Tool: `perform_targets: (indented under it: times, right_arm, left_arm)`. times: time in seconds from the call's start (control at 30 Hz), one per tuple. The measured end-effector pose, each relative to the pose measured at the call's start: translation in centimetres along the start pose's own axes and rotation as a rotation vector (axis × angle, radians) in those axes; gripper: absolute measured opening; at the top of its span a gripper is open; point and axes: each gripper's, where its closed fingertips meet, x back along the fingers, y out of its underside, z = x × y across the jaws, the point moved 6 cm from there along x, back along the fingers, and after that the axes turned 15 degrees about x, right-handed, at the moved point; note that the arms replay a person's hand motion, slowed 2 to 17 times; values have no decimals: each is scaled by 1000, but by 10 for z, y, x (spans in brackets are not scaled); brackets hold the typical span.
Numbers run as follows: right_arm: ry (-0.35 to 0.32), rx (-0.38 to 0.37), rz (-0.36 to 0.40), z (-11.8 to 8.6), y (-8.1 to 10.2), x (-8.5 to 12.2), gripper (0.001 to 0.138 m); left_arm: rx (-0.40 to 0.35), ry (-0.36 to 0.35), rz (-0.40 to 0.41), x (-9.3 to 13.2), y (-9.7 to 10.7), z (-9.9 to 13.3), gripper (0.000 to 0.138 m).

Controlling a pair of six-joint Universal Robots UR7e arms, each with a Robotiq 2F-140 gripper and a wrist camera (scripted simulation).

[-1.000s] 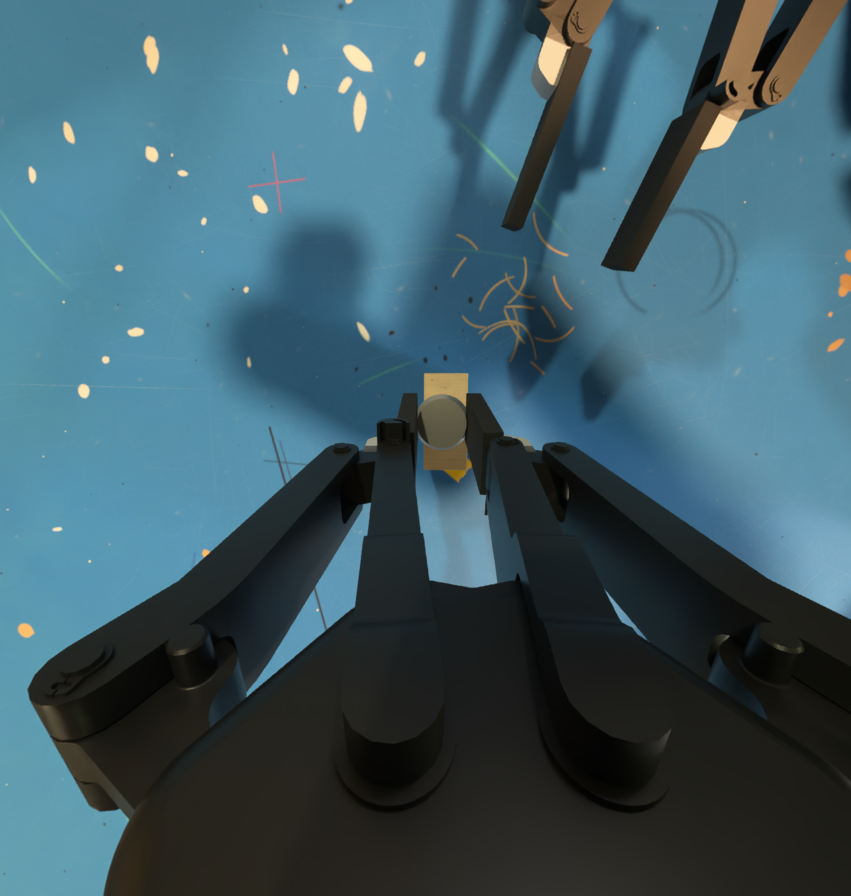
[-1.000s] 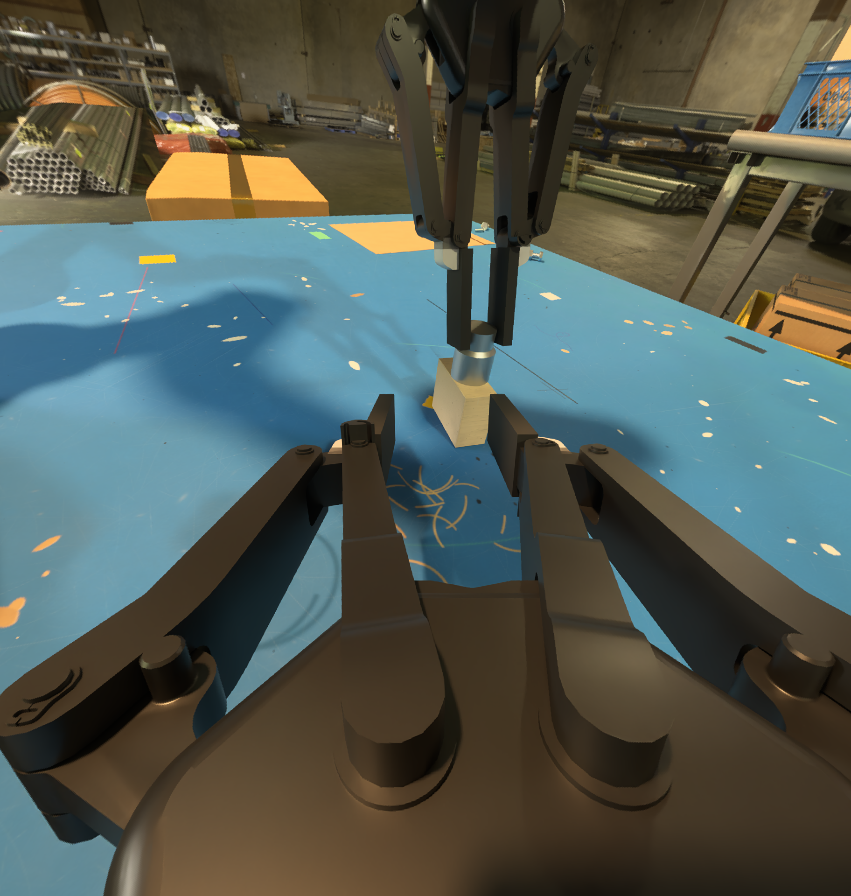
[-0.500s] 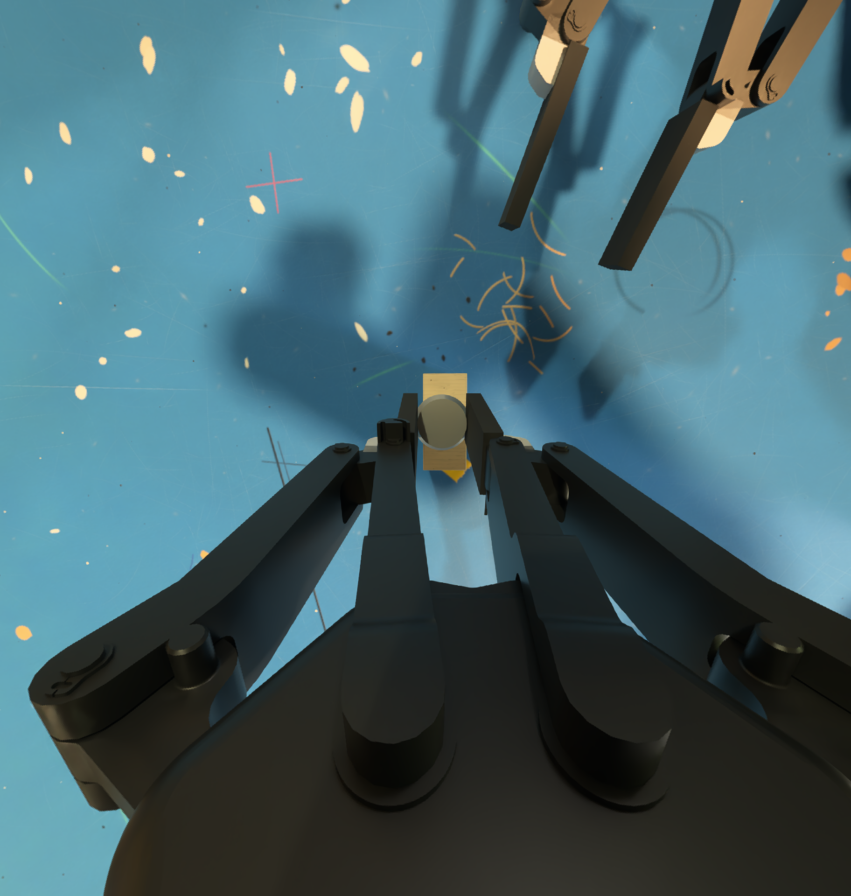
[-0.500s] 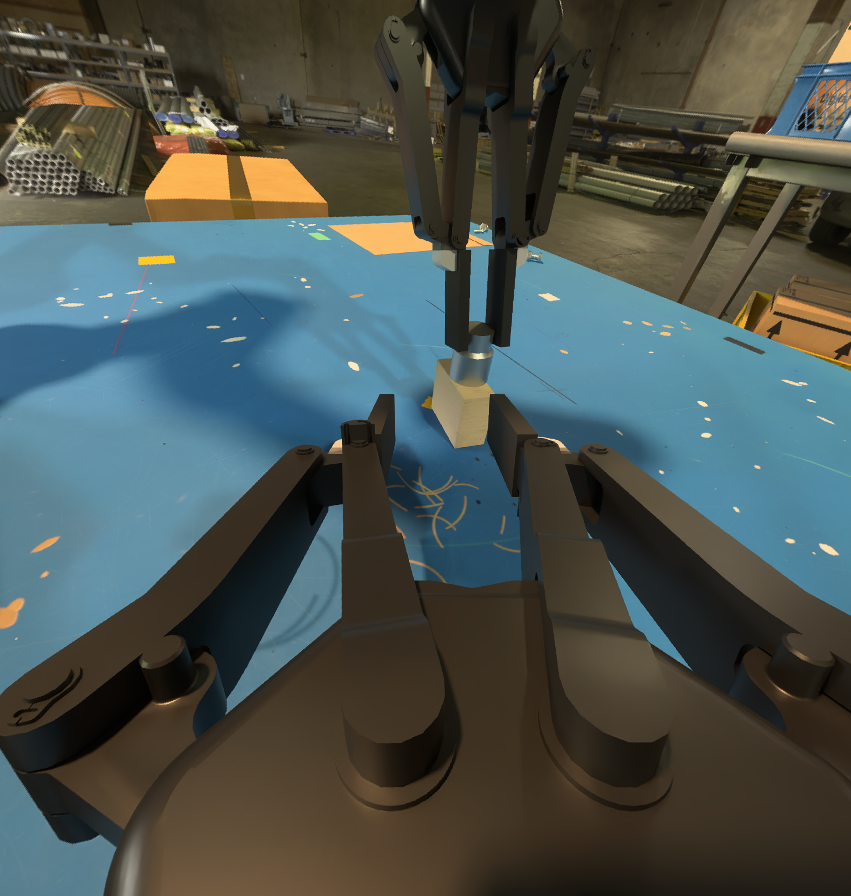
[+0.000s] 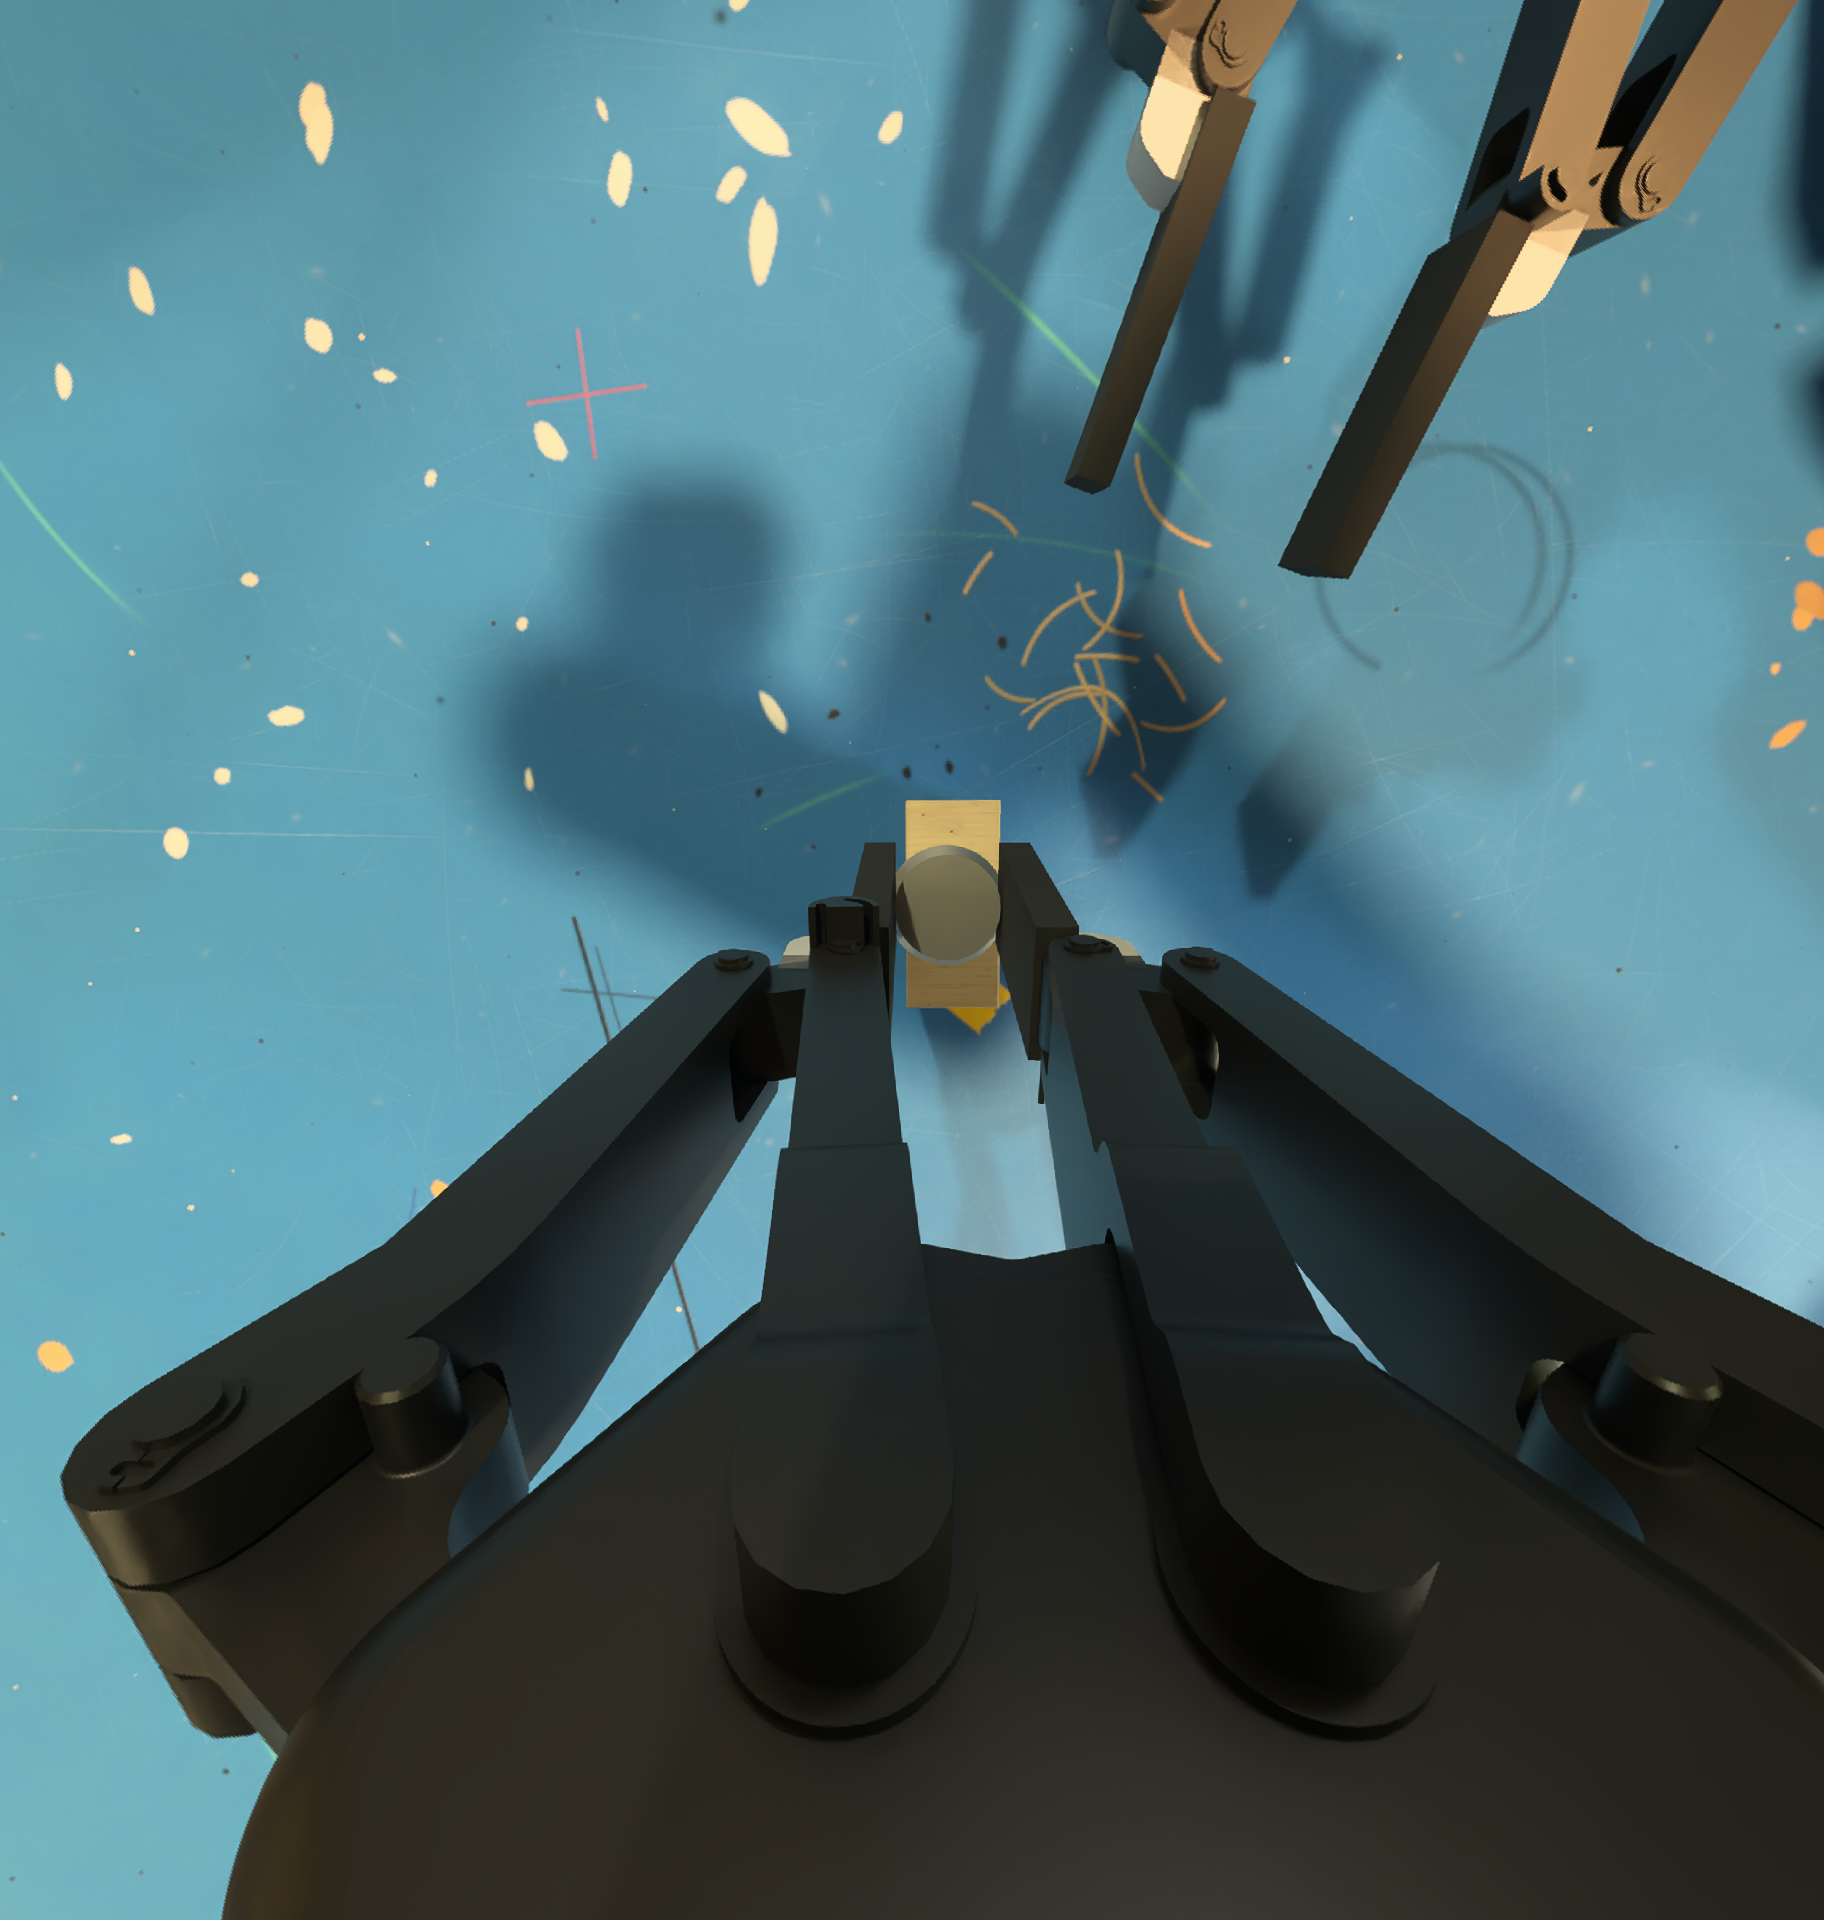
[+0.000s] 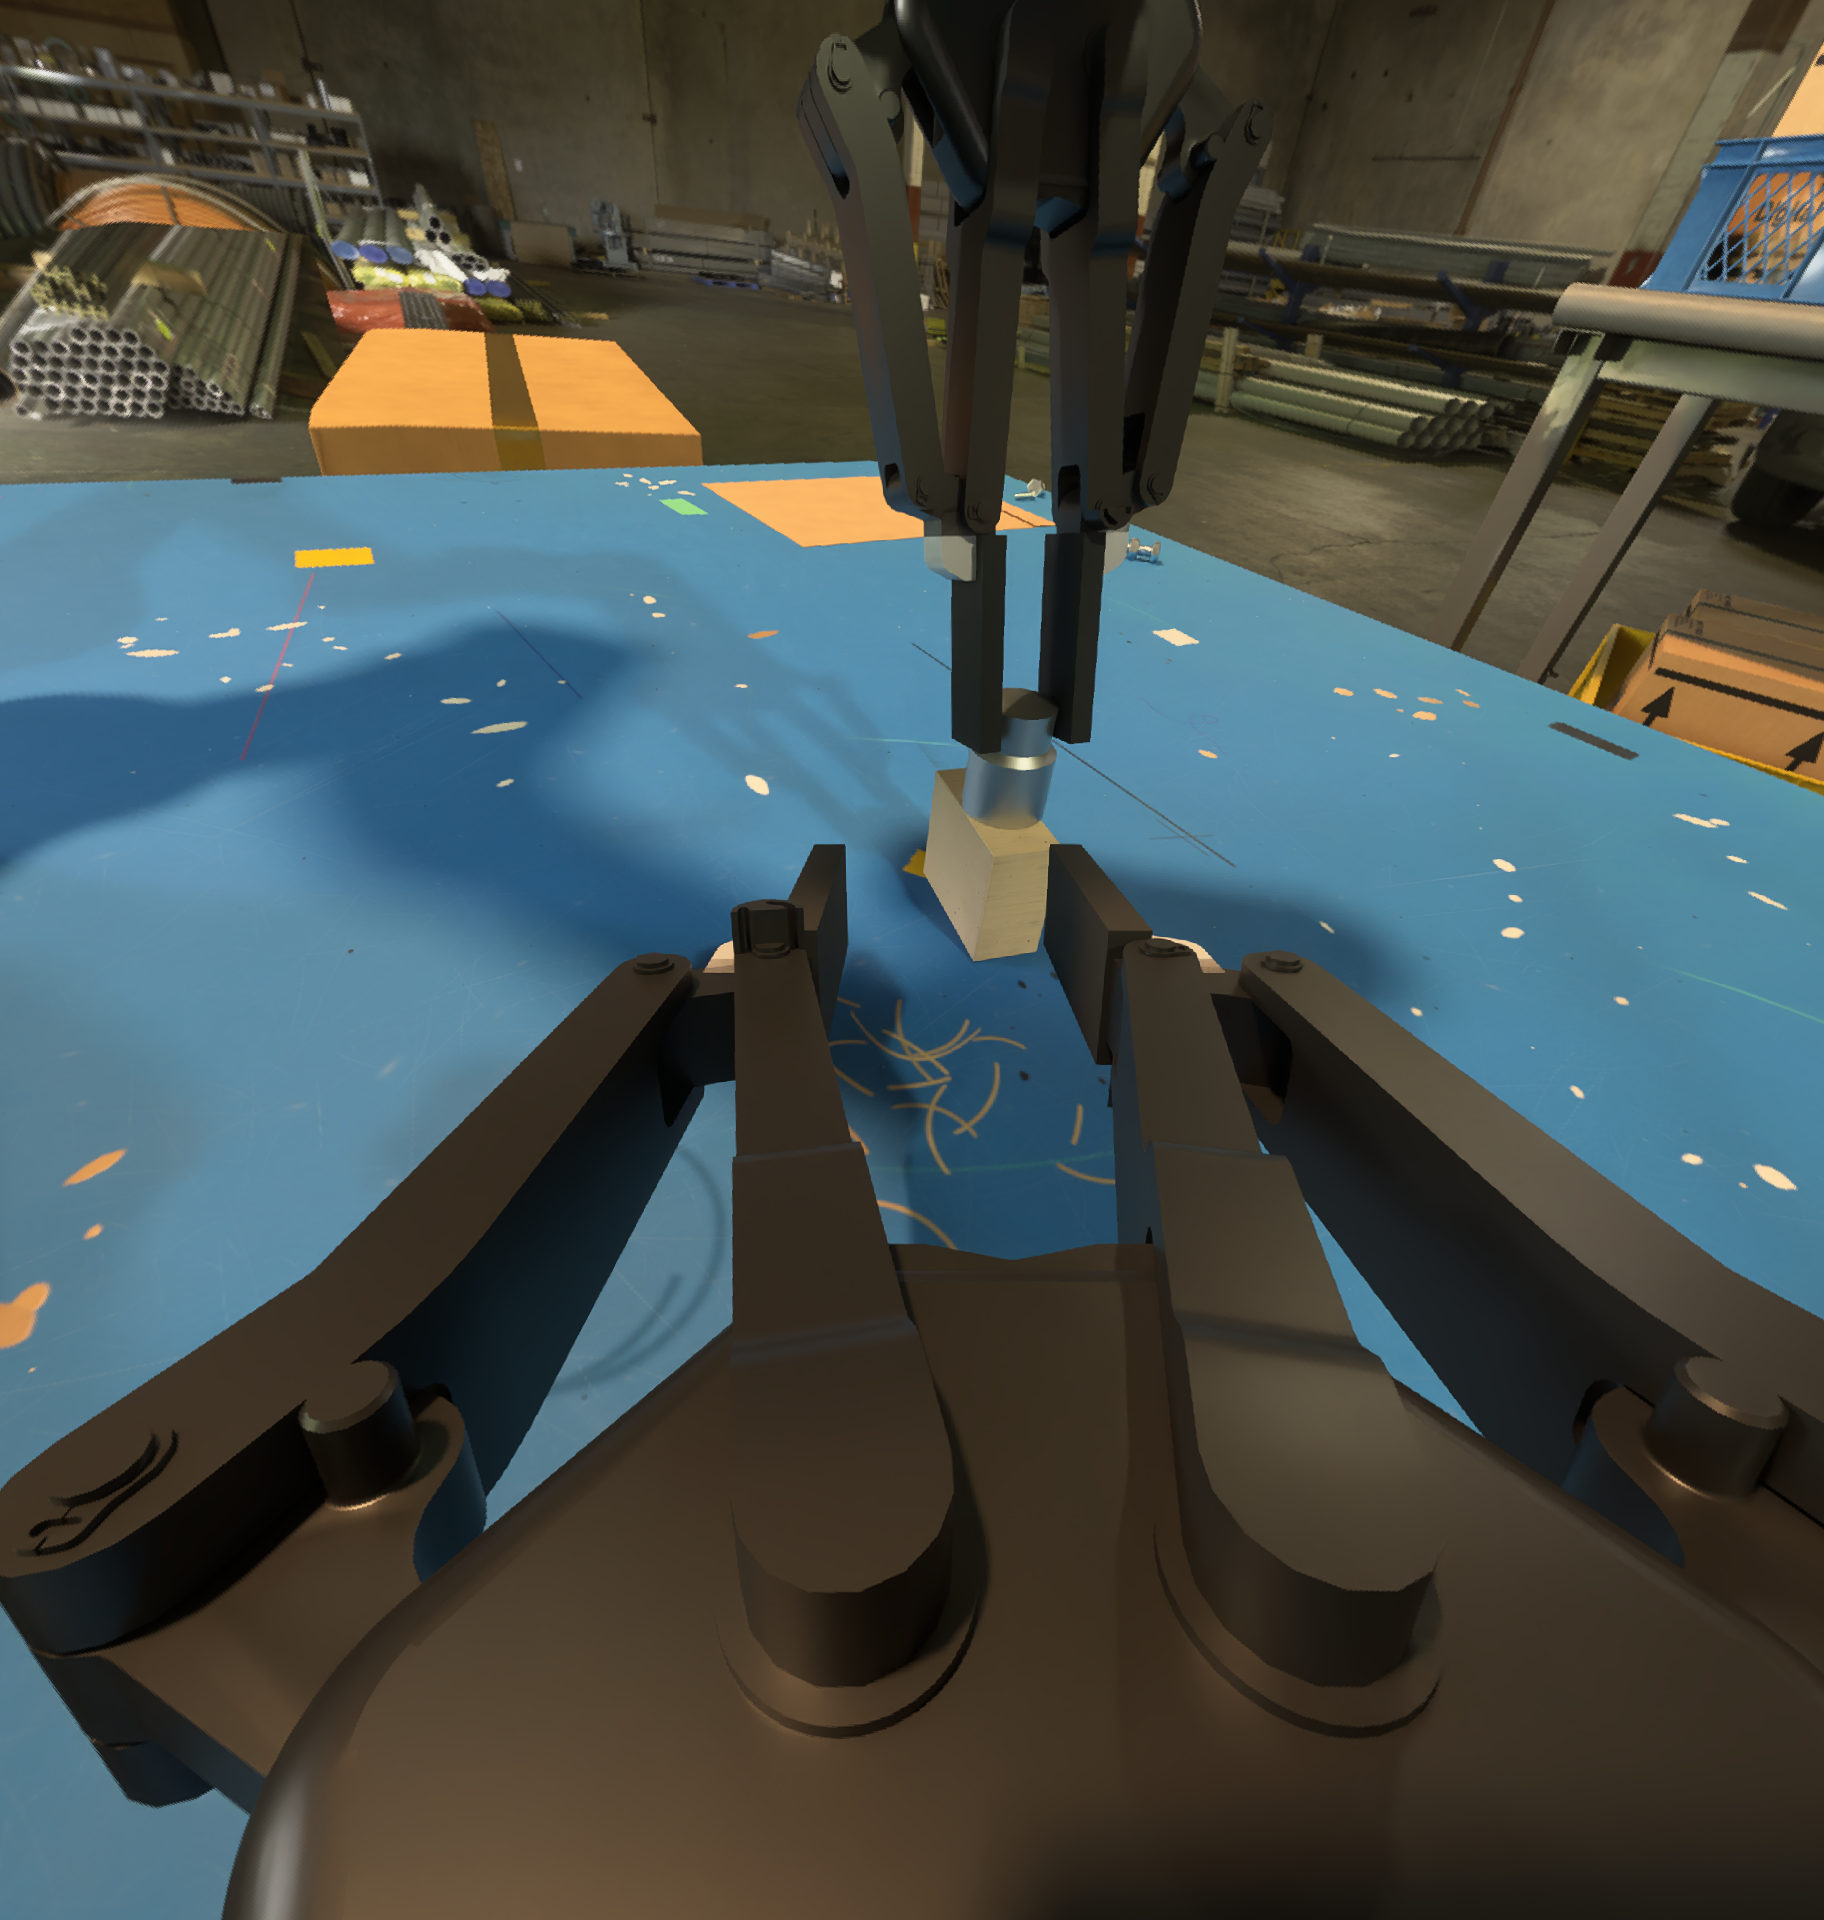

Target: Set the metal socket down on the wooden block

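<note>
A metal socket (image 6: pixel 1010 795) stands upright on a pale wooden block (image 6: pixel 991 883) on the blue table (image 6: pixel 368 831). My left gripper (image 6: pixel 1022 736) comes straight down from above and is shut on the socket's narrow upper part. In the left wrist view the socket's round top (image 5: pixel 947 904) sits between the left gripper (image 5: pixel 949 857) fingers, with the block (image 5: pixel 952 826) under it. My right gripper (image 6: pixel 946 883) is open and empty, low over the table, just in front of the block. It also shows in the left wrist view (image 5: pixel 1209 525).
Curled wood shavings (image 6: pixel 929 1070) lie on the table under my right gripper. A flat orange patch (image 6: pixel 835 509) and small bolts (image 6: pixel 1142 549) lie near the far edge. A cardboard box (image 6: pixel 503 405) stands beyond the table, a yellow bin with cartons (image 6: pixel 1739 707) at right.
</note>
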Motion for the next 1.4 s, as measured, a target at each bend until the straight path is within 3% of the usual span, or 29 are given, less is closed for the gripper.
perform_targets:
  times: [0.53, 0.63, 1.0, 1.4]
  right_arm:
    - [0, -2, -2, 0, 1, 0, 52]
    - [0, -2, -3, 0, 1, -1, 52]
    - [1, -1, -2, 0, 1, 0, 52]
    - [4, -2, -3, 1, 1, 0, 52]
  left_arm:
    - [-8, 6, 8, 2, 1, 2, 26]
    - [-11, 4, 12, 4, 1, 2, 36]
    - [-15, -5, 19, 8, 1, 1, 38]
    - [-26, 2, 85, 32, -2, -1, 42]
